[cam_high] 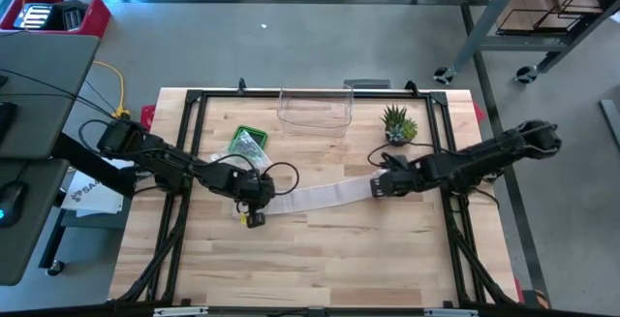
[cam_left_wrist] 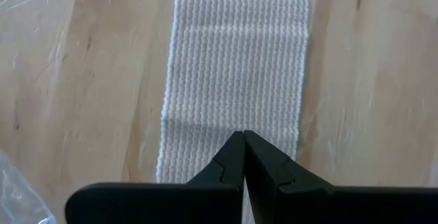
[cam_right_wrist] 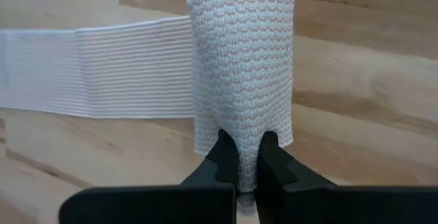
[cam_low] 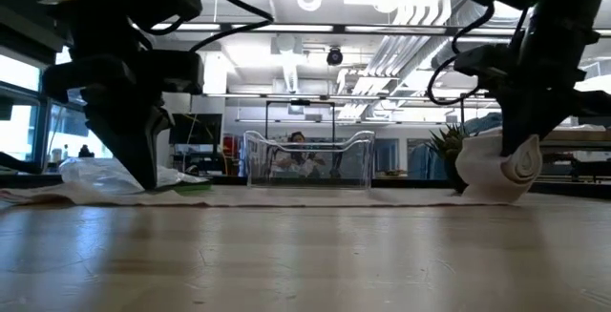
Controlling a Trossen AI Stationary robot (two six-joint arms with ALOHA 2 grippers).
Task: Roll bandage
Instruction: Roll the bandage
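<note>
- While the white woven elastic bandage (cam_high: 325, 193) lies stretched flat along the middle of the light wooden table (cam_high: 320, 269), between the two arms, its right-hand end is wound into a small loose roll (cam_right_wrist: 243, 80).
- Right gripper (cam_right_wrist: 248, 157): clenched on the roll, its fingers pinching the layered cloth at the edge; in the low view the roll (cam_low: 506, 164) sits at or just above the tabletop, and I cannot tell which.
- Left gripper (cam_left_wrist: 243, 157): jaws pressed together with nothing between them, tips set down on the flat end of the strip, seemingly pinning it to the wood.
- Handling, as a judgement: the cloth looks light, soft and limp, with some stretch. It should not break, but it will sag, twist or unwind if let go.
- Point of hold, as a judgement: the roll's core edge suits turning, and the far flat end needs restraint so the strip stays taut and straight.
- Risk, as a judgement: uneven tension could make the layers telescope sideways.
- Also on the table, well clear of the strip: a clear plastic bin (cam_high: 315, 110), a small green potted plant (cam_high: 397, 123), and a green tray (cam_high: 248, 142).
</note>
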